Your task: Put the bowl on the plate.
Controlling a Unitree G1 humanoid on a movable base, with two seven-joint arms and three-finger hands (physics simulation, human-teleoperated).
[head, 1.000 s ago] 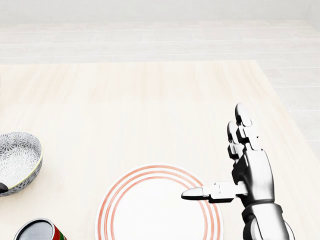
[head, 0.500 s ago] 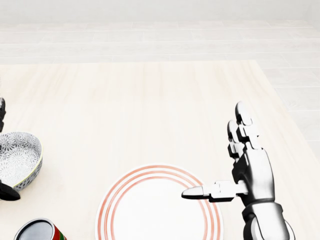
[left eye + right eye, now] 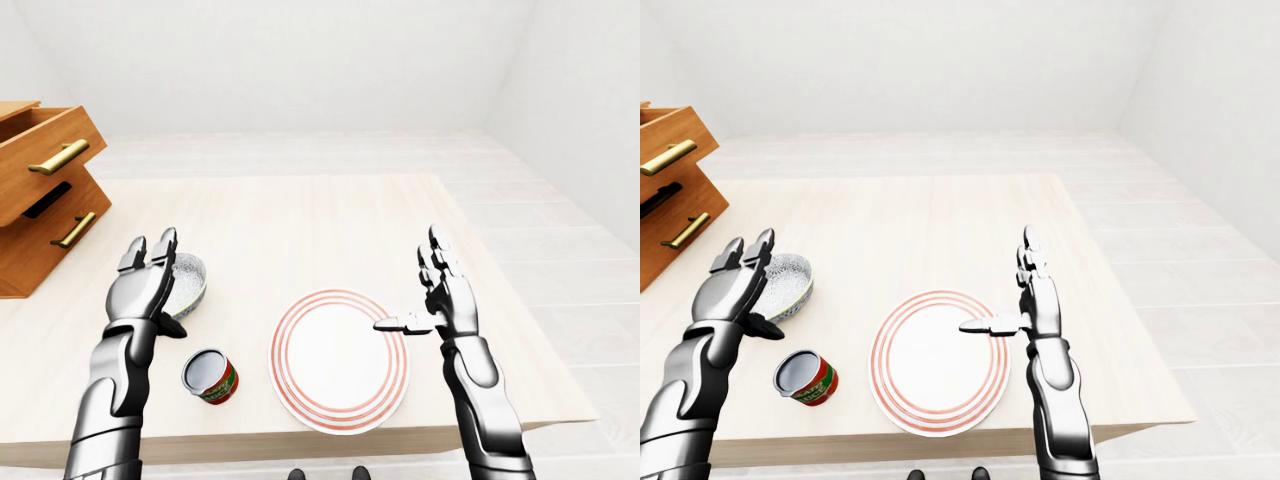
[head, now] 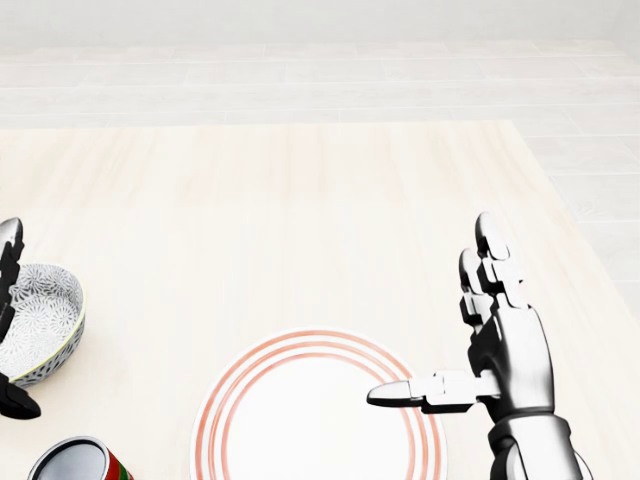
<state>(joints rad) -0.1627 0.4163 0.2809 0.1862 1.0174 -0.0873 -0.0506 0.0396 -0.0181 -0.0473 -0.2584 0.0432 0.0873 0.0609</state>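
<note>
The room is white and bare, with a pale floor. A big light wood table (image 3: pixel 300 230) fills the middle of the left-eye view. Brown drawers (image 3: pixel 45 190) stand at the left edge of that view.

A white plate (image 3: pixel 330 370) with red rings lies flat near the bottom middle. The left hand (image 3: pixel 142 292) is in the lower left and the right hand (image 3: pixel 447 302) is in the lower right. Both are wide open with the fingers pointing up, and they hold nothing. The right thumb sticks out to the left, over the right rim of the plate.

The bowl (image 4: pixel 42 318) is grey with a flower pattern. It sits on the table to the left of the plate, well apart from it. A red can (image 3: pixel 211 376) lies between them, lower down.

The left hand stands just beside the bowl, on its left side. I cannot tell if it touches. So I think the step is reaching for the bowl, and it is not grabbed yet. Next the fingers need to close on the rim, lift the bowl, and carry it right, past the can.

The bowl stands upright with its open side up. It is round, so it has no long side.
</note>
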